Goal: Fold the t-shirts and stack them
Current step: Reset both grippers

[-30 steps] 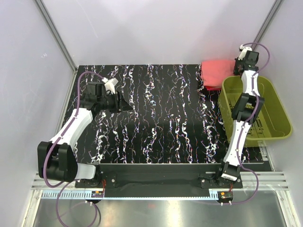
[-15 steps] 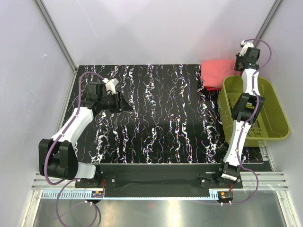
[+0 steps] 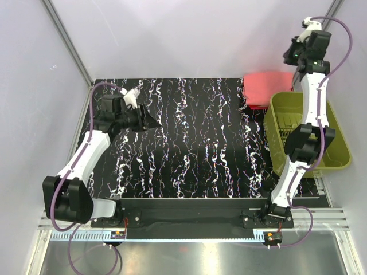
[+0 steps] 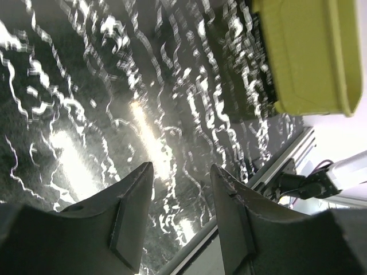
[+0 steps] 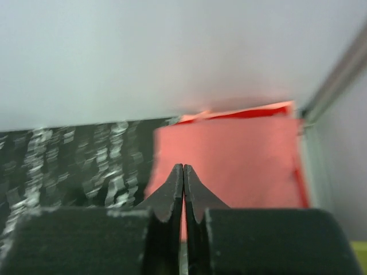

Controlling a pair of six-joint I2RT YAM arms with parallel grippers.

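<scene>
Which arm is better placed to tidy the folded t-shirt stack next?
Right. The right gripper, shut, hangs above the t-shirt stack at the far right corner; the left gripper, open, is across the table.

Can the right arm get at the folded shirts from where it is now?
Probably yes. The shut right gripper points at the shirts with nothing between them; the basket stands beside them, not in the way. It must open first.

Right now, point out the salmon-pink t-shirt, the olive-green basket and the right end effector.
salmon-pink t-shirt (image 5: 229, 154): right wrist view, middle of its top face.
olive-green basket (image 4: 304, 57): left wrist view, its side wall.
right end effector (image 5: 183, 167): right wrist view, between its shut fingertips.
</scene>
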